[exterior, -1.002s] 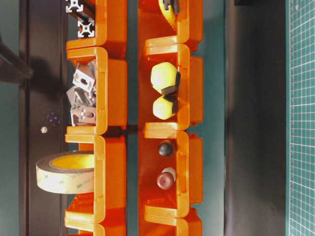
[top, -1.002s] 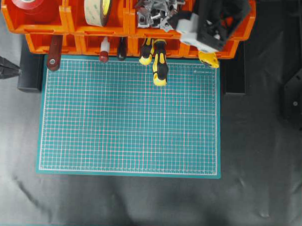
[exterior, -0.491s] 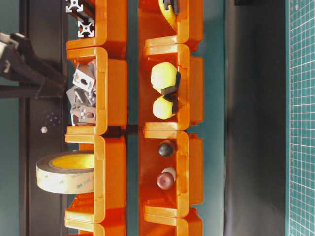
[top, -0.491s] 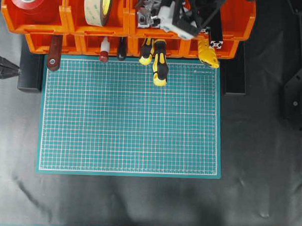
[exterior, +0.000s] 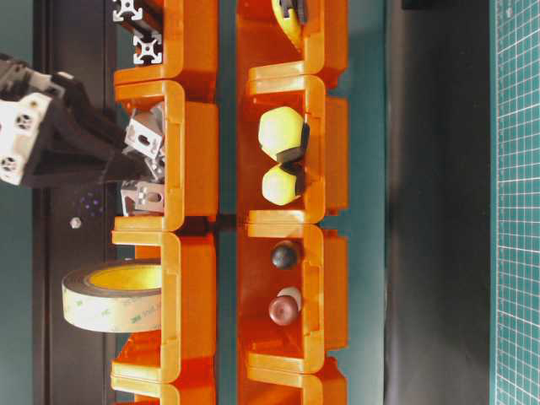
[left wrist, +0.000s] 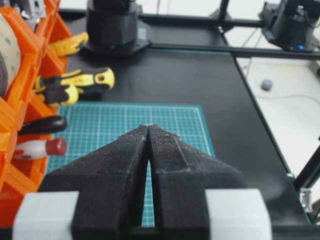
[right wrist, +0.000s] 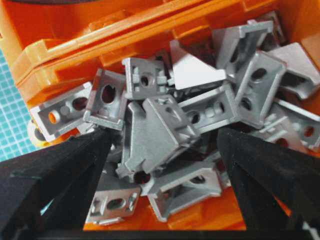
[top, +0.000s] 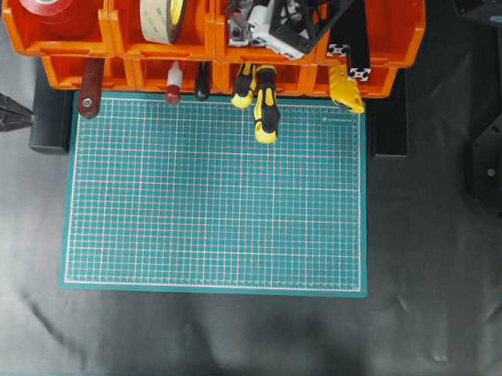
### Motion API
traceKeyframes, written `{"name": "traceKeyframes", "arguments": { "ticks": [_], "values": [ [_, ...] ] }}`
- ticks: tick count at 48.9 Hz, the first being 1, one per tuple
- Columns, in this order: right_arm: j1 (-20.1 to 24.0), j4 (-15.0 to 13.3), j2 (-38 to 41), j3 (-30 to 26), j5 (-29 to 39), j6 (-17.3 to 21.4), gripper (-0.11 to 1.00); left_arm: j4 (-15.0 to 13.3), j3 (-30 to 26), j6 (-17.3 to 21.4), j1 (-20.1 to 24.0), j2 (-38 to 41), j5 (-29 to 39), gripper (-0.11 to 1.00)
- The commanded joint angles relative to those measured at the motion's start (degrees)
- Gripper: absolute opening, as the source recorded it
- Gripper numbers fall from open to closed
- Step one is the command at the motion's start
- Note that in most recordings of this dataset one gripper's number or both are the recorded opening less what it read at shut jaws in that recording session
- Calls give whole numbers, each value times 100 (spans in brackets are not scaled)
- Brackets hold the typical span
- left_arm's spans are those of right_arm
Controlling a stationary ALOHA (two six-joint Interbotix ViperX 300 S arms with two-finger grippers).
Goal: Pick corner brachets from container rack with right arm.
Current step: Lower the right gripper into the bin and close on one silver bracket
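From overhead we see the right gripper (top: 285, 23) over the far bin of the orange rack (top: 115, 45) where the brackets (top: 238, 25) lie, far of the green mat (top: 217, 195). At table level its fingers (exterior: 118, 148) reach into that heap. The right wrist view shows its jaws spread wide around the brackets (right wrist: 160, 130), holding none; the left gripper (left wrist: 149, 131) is closed, empty.

The corner brachets (right wrist: 165, 130) lie heaped in one container rack (right wrist: 100, 37) bin, tape roll (top: 163, 9) in the bin beside.
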Motion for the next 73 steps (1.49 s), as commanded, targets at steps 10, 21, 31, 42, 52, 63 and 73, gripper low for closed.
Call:
{"name": "traceKeyframes", "arguments": {
  "ticks": [10, 21, 31, 42, 52, 63, 73],
  "values": [
    [-44, 18, 9, 70, -158, 26, 86, 18, -123, -18, 0, 35, -62, 0],
    [-53, 18, 0, 70, -88, 35, 84, 18, -114, -18, 0, 26, -62, 0],
    [-35, 18, -9, 62, 114, 35, 49, 18, -105, -18, 0, 18, -62, 0],
    [-35, 18, -53, 35, 141, 35, 47, 18, -97, -18, -9, 18, -9, 0],
    [-26, 18, -88, 18, 79, 35, 47, 18, -105, -18, 0, 9, -9, 0],
    [0, 18, -193, -79, 149, 79, 46, 18, -105, -18, 0, -9, -9, 0],
    [79, 18, -352, -299, 158, 105, 29, 18, -105, -18, 0, -18, -9, 0]
  ]
}}
